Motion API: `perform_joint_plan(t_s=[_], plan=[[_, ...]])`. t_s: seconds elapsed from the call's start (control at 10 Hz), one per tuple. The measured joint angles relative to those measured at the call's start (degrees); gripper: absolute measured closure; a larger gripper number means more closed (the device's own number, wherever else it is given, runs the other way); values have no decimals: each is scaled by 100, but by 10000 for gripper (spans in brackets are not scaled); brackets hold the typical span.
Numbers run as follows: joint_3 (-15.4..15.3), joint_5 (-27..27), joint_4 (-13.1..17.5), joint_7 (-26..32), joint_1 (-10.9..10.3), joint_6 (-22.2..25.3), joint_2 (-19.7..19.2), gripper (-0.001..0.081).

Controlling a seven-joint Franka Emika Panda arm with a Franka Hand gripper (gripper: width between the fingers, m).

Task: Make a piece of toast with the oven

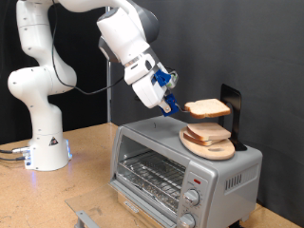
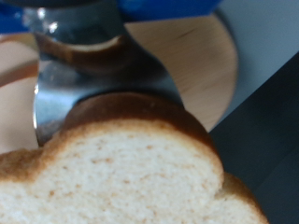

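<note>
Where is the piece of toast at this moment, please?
In the exterior view the piece of toast is right of centre, held by a metal tool in the pincer just above the round wooden board on the oven.

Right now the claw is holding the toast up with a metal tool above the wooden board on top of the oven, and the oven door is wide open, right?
Yes: the oven door is wide open, as the exterior view shows. The claw does hold the toast with a metal tool above the board on the oven.

The oven [image 1: 180, 160] stands on the tabletop [image 1: 85, 176], towards the exterior view's right. On its roof lies a round board [image 1: 209, 144]. The piece of toast [image 1: 207, 108] hangs above that board, at the end of a metal tool in the gripper [image 1: 173, 103]. The arm's base [image 1: 46, 152] stands at the left.
</note>
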State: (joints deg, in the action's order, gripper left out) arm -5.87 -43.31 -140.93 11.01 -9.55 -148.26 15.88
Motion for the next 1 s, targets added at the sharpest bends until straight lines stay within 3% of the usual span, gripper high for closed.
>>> perform_joint_plan(t_s=[0.4,1.0], plan=[[57,-196,-154,224,13,106,144,350],[808,-335,-1068,1016,181,361,1003,350]])
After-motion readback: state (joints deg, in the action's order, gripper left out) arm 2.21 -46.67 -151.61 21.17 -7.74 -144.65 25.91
